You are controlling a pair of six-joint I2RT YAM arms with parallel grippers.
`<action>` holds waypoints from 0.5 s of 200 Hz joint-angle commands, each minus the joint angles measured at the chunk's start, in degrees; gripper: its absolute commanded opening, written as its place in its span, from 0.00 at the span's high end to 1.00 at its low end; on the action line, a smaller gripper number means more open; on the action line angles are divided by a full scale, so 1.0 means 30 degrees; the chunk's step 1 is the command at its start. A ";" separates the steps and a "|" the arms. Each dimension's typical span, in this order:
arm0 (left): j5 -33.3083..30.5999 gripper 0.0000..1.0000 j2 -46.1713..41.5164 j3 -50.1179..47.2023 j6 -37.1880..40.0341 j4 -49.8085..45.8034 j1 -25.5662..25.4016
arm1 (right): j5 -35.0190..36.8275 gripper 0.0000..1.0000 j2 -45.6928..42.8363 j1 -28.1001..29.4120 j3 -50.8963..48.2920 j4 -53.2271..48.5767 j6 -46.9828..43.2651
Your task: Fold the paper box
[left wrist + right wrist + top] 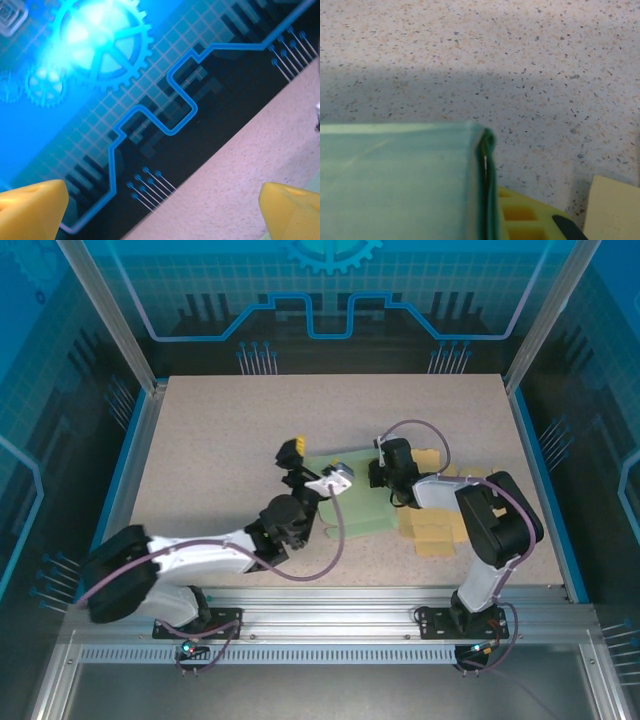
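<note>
Left wrist view shows you left gripper (162, 212) spread wide; right wrist view, right gripper (384, 476) pinching box (395, 182) fold.

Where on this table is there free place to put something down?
Bare: the far strip of the table behind the green paper box, and the far left corner. Crowded: the centre and right, where the left fingers, the right arm and the yellow cardboard pieces gather around the box.

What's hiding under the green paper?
The speckled table lies under the green paper. In the right wrist view, a yellow finger of the right gripper pokes out beneath its folded edge. Anything else underneath is covered.
</note>
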 commanded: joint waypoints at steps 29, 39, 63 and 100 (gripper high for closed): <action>0.2269 0.01 -0.7863 -0.0093 -1.8255 -1.4746 0.3477 | 0.0942 1.00 -0.2067 0.0141 0.0776 -0.2321 0.0559; 0.2953 0.01 -0.9255 -0.0694 -1.9795 -1.5453 0.4312 | 0.0829 1.00 -0.2334 0.0116 0.0802 -0.2695 0.0456; 0.4465 0.01 -1.1544 -0.2090 -2.1578 -1.5920 0.5503 | 0.0269 1.00 -0.2971 -0.0095 0.0804 -0.3982 0.0621; 0.6098 0.01 -1.1036 -0.1860 -2.3278 -1.7649 0.6737 | -0.0631 1.00 -0.4189 -0.0234 0.1199 -0.5422 -0.0810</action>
